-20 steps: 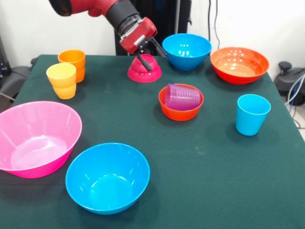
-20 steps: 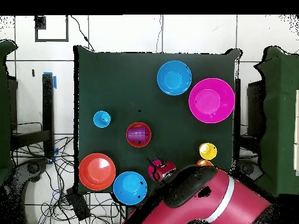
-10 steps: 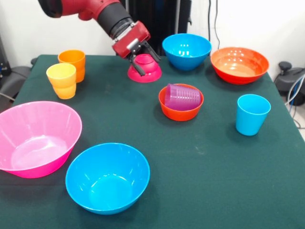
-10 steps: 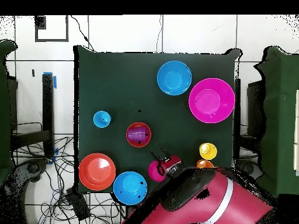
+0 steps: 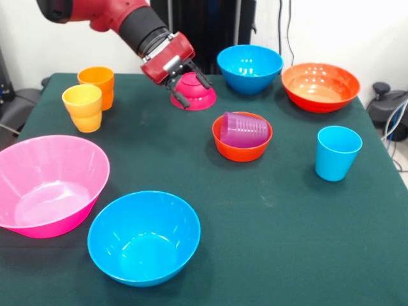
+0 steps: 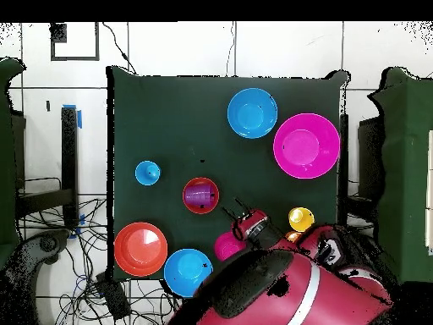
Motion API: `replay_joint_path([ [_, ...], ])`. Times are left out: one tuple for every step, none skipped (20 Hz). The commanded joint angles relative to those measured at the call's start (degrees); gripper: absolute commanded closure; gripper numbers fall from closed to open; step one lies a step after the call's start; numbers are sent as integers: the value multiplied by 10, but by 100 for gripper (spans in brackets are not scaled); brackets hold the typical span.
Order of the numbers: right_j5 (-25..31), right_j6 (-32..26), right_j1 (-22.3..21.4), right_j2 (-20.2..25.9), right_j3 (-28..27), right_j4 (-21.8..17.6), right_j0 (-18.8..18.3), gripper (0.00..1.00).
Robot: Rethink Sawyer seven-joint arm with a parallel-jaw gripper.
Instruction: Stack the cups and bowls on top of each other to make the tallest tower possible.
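My gripper [image 5: 190,88] hangs open just in front of the small magenta bowl [image 5: 200,94], which sits upside down at the back of the table; nothing is between the fingers. In the overhead view the gripper [image 6: 236,210] is a little off that bowl [image 6: 225,247]. The purple cup [image 5: 244,129] lies on its side in the small orange-red bowl [image 5: 241,150]. Upright stand the orange cup [image 5: 97,81], the yellow-orange cup [image 5: 83,107] and the light blue cup [image 5: 337,153]. Also upright: the large pink bowl [image 5: 48,185], two blue bowls [image 5: 143,237] [image 5: 250,67] and the wide orange bowl [image 5: 320,86].
All of it rests on a dark green cloth-covered table [image 5: 287,223]. My red arm [image 6: 279,292] covers the table's edge on the base side in the overhead view. Cables [image 5: 394,121] hang off the right side.
My gripper has slid forward off the top of the magenta bowl and now hangs in front of it. The bowl and all other pieces have stayed put.
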Motion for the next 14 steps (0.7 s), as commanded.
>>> replay_joint_path([
  [36,124,12,70,-67,-16,19,0],
  [34,118,15,73,-63,-10,19,0],
  [31,108,18,77,-57,1,19,0],
  [30,100,20,82,-54,9,22,0],
  [30,92,22,86,-50,16,26,0],
  [27,81,25,92,-46,25,27,0],
  [29,75,30,96,-43,30,31,0],
  [30,69,35,99,-41,36,31,0],
  [33,62,39,100,-38,39,34,0],
  [37,56,44,101,-36,43,37,0],
  [48,56,49,98,-37,38,46,0],
  [59,59,54,95,-40,31,56,0],
  [67,58,57,93,-40,28,64,0],
  [73,60,63,92,-42,25,71,0],
])
